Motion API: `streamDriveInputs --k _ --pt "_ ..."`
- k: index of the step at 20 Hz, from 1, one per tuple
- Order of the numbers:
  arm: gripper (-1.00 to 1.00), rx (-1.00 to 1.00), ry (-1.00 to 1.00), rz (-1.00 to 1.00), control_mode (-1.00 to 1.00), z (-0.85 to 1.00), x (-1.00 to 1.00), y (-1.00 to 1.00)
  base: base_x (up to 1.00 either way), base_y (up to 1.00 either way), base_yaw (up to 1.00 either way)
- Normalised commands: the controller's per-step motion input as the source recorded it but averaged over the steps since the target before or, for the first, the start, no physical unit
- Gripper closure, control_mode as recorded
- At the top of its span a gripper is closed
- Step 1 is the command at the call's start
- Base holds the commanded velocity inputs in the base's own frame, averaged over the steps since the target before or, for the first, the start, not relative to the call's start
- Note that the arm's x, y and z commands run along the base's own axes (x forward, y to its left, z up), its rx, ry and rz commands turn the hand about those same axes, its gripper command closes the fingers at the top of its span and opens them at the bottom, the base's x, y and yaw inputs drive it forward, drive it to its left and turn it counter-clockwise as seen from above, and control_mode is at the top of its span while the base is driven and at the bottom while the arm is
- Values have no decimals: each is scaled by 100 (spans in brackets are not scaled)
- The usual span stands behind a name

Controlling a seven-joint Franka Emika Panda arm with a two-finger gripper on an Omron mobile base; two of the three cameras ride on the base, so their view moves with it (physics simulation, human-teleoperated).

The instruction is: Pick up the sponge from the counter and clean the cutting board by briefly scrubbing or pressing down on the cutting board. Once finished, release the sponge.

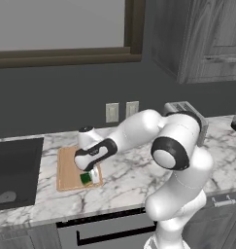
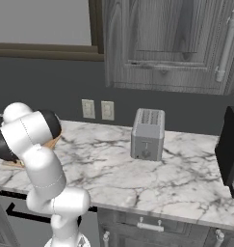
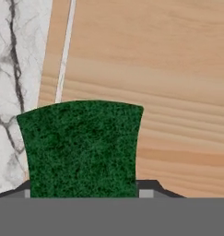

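Wooden cutting board [image 1: 68,170] under hand-held sponge [image 1: 85,179], toaster [image 2: 148,133] well apart

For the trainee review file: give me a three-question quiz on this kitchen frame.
1. True or false: the sponge is over the cutting board.
2. The toaster stands: A in the sink; B on the counter, by the wall; C on the board.
3. What do the gripper jaws hold?

Key: 1 true. 2 B. 3 The sponge, at the board's near corner.
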Motion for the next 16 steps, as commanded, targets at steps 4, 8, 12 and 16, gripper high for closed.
streamDriveInputs --k 4,8,12,16 --pt "100 0 0 0 -100 -5 55 0 0 0 0" --pt "100 0 0 0 -100 0 68 1 0 0 0" --pt "100 0 0 0 -100 0 73 0 0 0 0" --pt "100 0 0 0 -100 0 80 1 0 0 0"
